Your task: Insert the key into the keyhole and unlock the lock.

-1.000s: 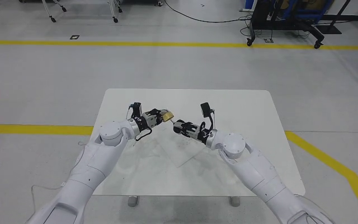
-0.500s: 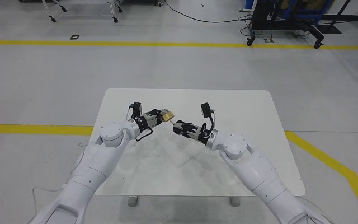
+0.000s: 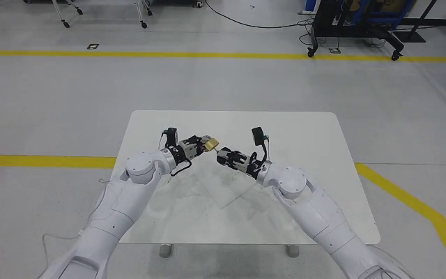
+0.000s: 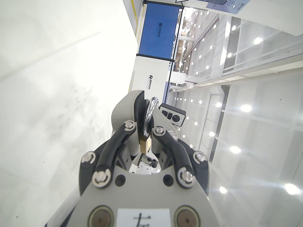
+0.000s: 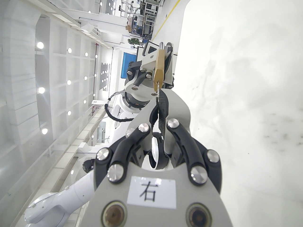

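Note:
A brass padlock point(image 3: 210, 144) is held above the white table point(image 3: 300, 202), with my left gripper point(image 3: 200, 146) shut on it. In the left wrist view the silver shackle point(image 4: 151, 108) and brass body point(image 4: 144, 144) sit between the pads. My right gripper point(image 3: 221, 156) faces it from the right, shut on a small silver key point(image 5: 157, 94). The key's tip meets the bottom end of the padlock point(image 5: 159, 68); how deep it sits I cannot tell.
Both grippers meet over the table's back middle. The tabletop point(image 5: 236, 72) beneath them is bare apart from faint dark scuffs. A yellow floor line point(image 3: 56, 161) runs past the table on both sides.
Both grippers have drifted very slightly to the right, still tip to tip. Each keeps its hold.

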`<action>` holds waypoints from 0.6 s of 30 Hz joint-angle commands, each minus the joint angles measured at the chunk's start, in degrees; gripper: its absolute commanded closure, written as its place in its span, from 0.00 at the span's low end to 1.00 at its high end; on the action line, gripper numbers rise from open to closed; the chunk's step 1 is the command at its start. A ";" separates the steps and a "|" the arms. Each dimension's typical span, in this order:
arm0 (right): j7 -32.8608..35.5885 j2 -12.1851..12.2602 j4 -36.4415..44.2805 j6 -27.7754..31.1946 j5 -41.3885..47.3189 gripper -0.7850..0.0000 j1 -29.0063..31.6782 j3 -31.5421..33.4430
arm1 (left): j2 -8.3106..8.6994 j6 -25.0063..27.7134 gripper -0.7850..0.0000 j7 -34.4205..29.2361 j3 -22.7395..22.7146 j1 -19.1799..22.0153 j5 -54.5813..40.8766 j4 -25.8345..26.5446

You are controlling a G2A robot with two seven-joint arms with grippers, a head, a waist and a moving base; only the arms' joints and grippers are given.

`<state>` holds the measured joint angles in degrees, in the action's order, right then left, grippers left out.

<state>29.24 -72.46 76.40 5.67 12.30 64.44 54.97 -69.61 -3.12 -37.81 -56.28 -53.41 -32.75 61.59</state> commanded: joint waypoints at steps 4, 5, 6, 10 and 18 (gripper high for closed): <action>-0.52 -0.20 0.15 -0.29 -0.48 1.00 0.16 -0.12 | -0.14 -0.03 1.00 0.02 0.03 -0.26 1.12 0.75; -0.57 -0.23 0.13 -0.28 -0.53 1.00 0.17 -0.12 | -0.16 -0.02 1.00 -0.04 0.01 -0.32 1.32 0.92; -0.65 -0.27 0.10 -0.21 -0.50 1.00 0.19 -0.09 | -0.17 0.01 1.00 -0.05 -0.06 -0.40 1.44 1.01; -0.83 -0.45 -0.65 -0.20 -0.05 1.00 -0.13 0.23 | -0.30 -0.03 1.00 -0.65 -0.16 -0.57 1.58 1.06; 0.26 -1.06 -3.40 0.28 2.88 0.54 -1.59 0.50 | -0.89 1.51 1.00 -3.19 0.03 -0.31 0.22 -0.12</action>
<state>29.15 -73.47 73.49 5.94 14.54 63.12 55.30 -70.40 -1.89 -40.59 -56.18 -53.80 -32.03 61.94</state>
